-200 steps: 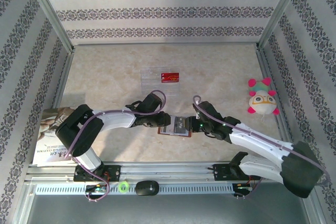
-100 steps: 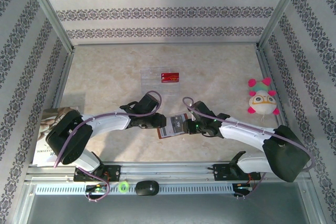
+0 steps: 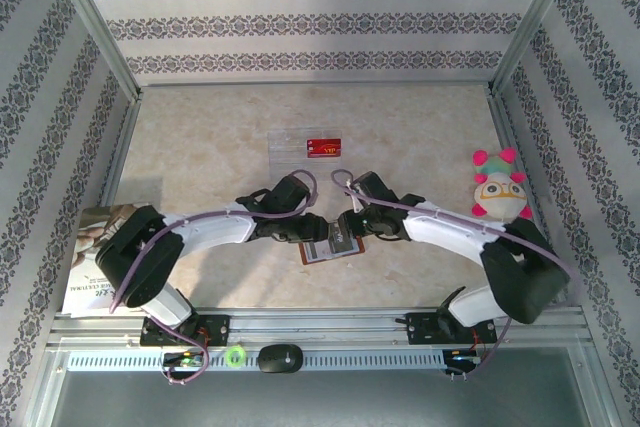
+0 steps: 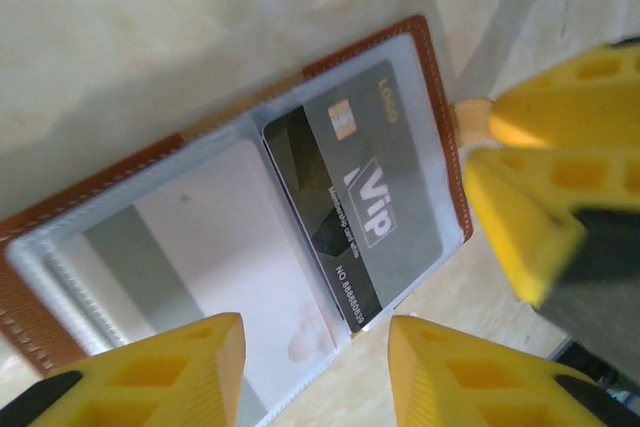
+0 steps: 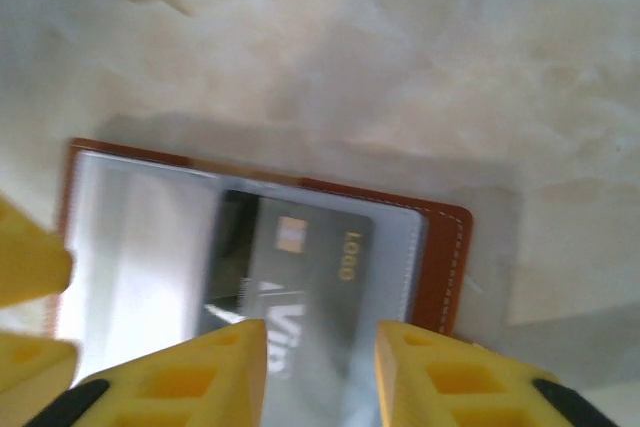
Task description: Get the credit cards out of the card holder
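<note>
Brown leather card holder (image 3: pixel 320 252) lies unfolded on the pale marbled worktop (image 3: pixel 200 137) near its front edge, with a black plastic card (image 4: pixel 370 192) tucked in one clear sleeve. Beyond it, a red card (image 3: pixel 324 147) rests on a clear plastic tray (image 3: pixel 288 150). A pink-and-white plush toy (image 3: pixel 500 187) sits far right and a printed magazine (image 3: pixel 88 267) far left. Left claw (image 4: pixel 315 367) and right claw (image 5: pixel 320 372) meet over the holder from opposite sides, both released, their yellow fingers parted and clamping nothing.
</note>
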### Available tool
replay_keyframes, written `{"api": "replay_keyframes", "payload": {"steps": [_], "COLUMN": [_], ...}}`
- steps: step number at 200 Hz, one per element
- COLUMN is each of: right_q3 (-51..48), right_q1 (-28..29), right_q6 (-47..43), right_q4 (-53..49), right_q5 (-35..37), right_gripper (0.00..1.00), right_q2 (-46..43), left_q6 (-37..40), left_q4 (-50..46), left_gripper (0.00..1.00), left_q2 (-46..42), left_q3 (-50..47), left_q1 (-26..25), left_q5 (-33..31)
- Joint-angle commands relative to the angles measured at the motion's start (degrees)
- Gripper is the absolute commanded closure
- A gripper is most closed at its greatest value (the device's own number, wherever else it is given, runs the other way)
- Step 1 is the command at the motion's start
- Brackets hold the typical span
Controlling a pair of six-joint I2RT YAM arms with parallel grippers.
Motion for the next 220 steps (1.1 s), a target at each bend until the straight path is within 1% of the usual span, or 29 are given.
{"api": "replay_keyframes", "payload": {"steps": [1, 14, 34, 74, 97, 164, 187, 202, 220], "right_q3": [0.9, -0.8, -3.6, -10.0, -10.5, -11.5, -11.9, -11.9, -11.9], "right_q1": [-0.5, -0.1, 1.6, 4.9, 6.1, 7.8, 8.1, 8.1, 8.1], "right_q6": [-1.1, 0.2, 3.2, 12.7, 14.0, 16.5, 16.8, 16.9, 16.9], "right_q4": [-2.5, -1.5, -0.4, 6.2, 7.3, 12.9, 13.7, 13.9, 14.1], "right_q5": [1.9, 1.7, 2.5, 3.6, 4.9, 4.1, 4.1, 4.1, 4.0], "right_gripper": [0.71, 0.73, 0.8, 0.91, 0.93, 0.95, 0.95, 0.95, 0.95], "right_q2": [2.9, 3.2, 2.9, 1.2, 0.7, 3.1, 3.5, 3.6, 3.2], "left_q6": [0.7, 1.3, 2.2, 4.6, 4.6, 1.4, -0.7, -0.7, -0.4], "left_q4": [-1.6, -2.2, -2.8, -3.3, -3.6, -1.4, 3.0, 3.0, 2.3], "left_gripper": [0.61, 0.62, 0.65, 0.66, 0.67, 0.66, 0.66, 0.67, 0.67], "left_q2": [3.4, 4.4, 5.4, 5.9, 4.5, -3.0, -2.3, -0.4, 1.4], "left_q3": [0.6, -0.1, -0.6, 0.2, 0.7, -1.7, -2.7, -2.0, -1.8], "left_q1": [-0.8, -0.7, 0.1, 3.0, 4.3, 4.3, 3.9, 3.2, 3.2], "left_q5": [0.5, -0.4, -1.6, -2.7, -2.3, -2.9, 0.7, 0.8, -0.8]}}
